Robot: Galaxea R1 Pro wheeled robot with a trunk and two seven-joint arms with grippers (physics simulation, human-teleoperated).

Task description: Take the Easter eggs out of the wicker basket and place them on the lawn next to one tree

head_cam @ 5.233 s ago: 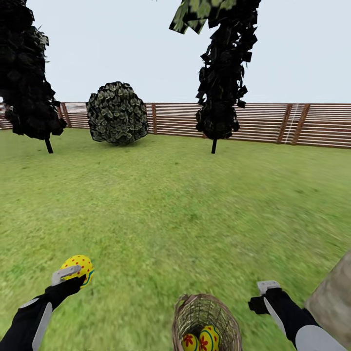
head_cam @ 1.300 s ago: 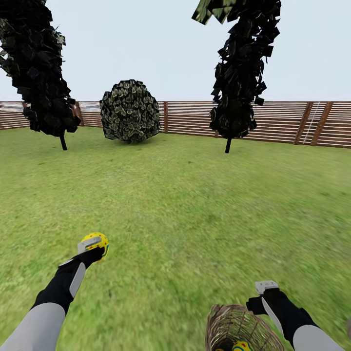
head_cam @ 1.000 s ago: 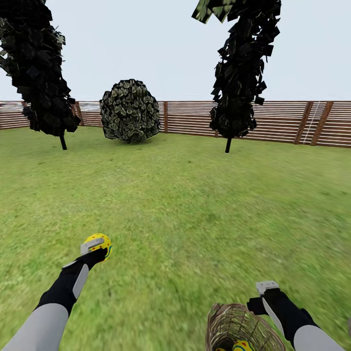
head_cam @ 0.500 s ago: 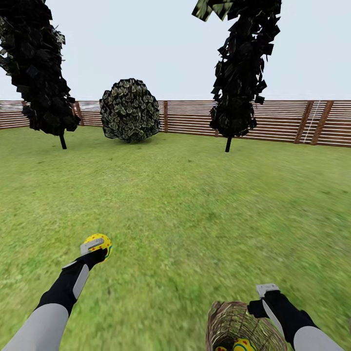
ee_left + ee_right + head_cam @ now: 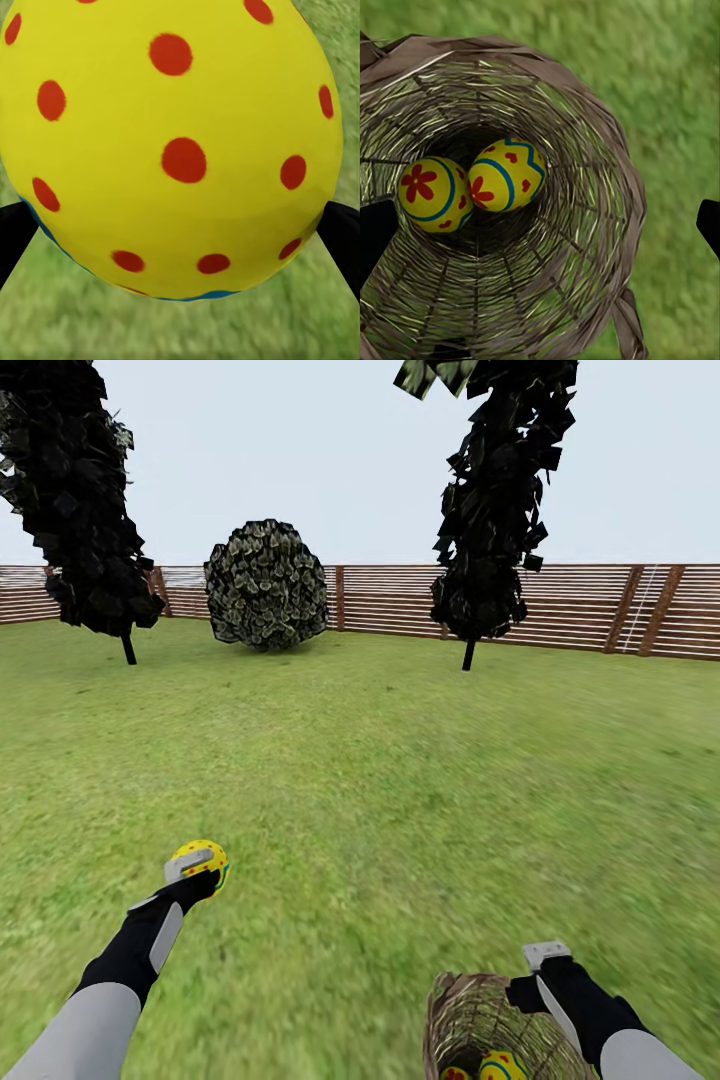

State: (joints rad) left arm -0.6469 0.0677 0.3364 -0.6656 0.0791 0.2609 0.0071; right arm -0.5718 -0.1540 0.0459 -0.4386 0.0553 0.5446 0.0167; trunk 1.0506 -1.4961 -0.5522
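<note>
1. As seen from the head view, the left gripper (image 5: 197, 868) is held low over the lawn (image 5: 380, 780), closed around a yellow egg with red dots (image 5: 201, 857). The right gripper (image 5: 543, 960) is poised just beside the rim of the wicker basket (image 5: 470, 1020), at the lawn's near edge; its jaw width cannot be told from this view. Two more eggs (image 5: 490, 1068) are partly seen deep inside the basket. Two dark trees (image 5: 490, 510) and a round bush (image 5: 266, 588) are seen far across the grass, in front of a slatted wooden fence (image 5: 590, 610). No egg is seen lying on the grass.

2. In the left wrist view, the held egg (image 5: 172, 142) is seen very close up: yellow, red-dotted, with a blue line at its lower part. A black fingertip (image 5: 15, 240) is pressed against each side of it. Blurred grass (image 5: 180, 330) is seen behind.

3. In the right wrist view, the basket (image 5: 585, 247) is looked into from above. A yellow egg with a red flower and blue ring (image 5: 433, 193) and a yellow egg with a blue zigzag (image 5: 505, 175) are lying at the bottom, touching each other. The black fingertips (image 5: 709, 221) are spread wide apart, with nothing held between them. Grass (image 5: 660, 75) is seen around the basket.
</note>
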